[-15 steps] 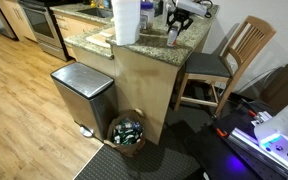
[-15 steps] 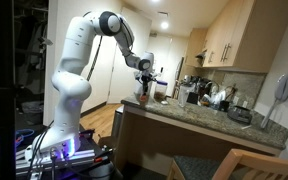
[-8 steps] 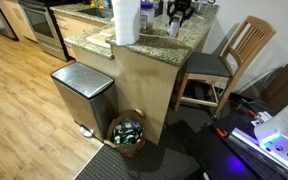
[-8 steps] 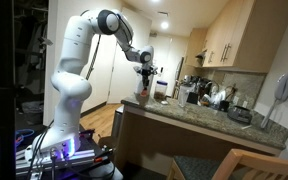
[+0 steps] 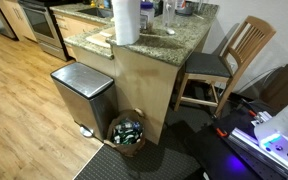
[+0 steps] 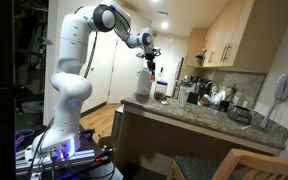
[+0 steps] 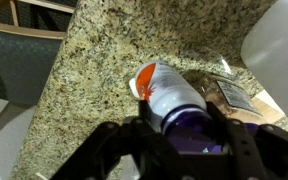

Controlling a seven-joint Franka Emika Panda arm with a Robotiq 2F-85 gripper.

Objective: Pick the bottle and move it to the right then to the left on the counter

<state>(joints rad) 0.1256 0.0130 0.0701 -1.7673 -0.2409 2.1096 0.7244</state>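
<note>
My gripper [image 7: 174, 128] is shut on the bottle [image 7: 170, 92], a pale slim bottle with an orange-red end and a dark purple cap between the jaws. I hold it in the air above the speckled granite counter [image 7: 84, 80]. In an exterior view the gripper [image 6: 151, 70] hangs high over the counter [image 6: 199, 117], above the paper towel roll [image 6: 142, 86]. In an exterior view the counter [image 5: 149, 47] shows, but the gripper and the bottle's upper end are above the frame's top edge.
The white paper towel roll [image 5: 126, 20] and a clear glass container [image 5: 170, 16] stand on the counter. A steel trash bin [image 5: 82, 92], a basket of cans [image 5: 126, 131] and a wooden chair [image 5: 229, 60] are beside its base. Kitchen items [image 6: 219, 98] line the wall.
The gripper has risen from counter level, lifting the bottle off the counter and up partly out of one exterior view.
</note>
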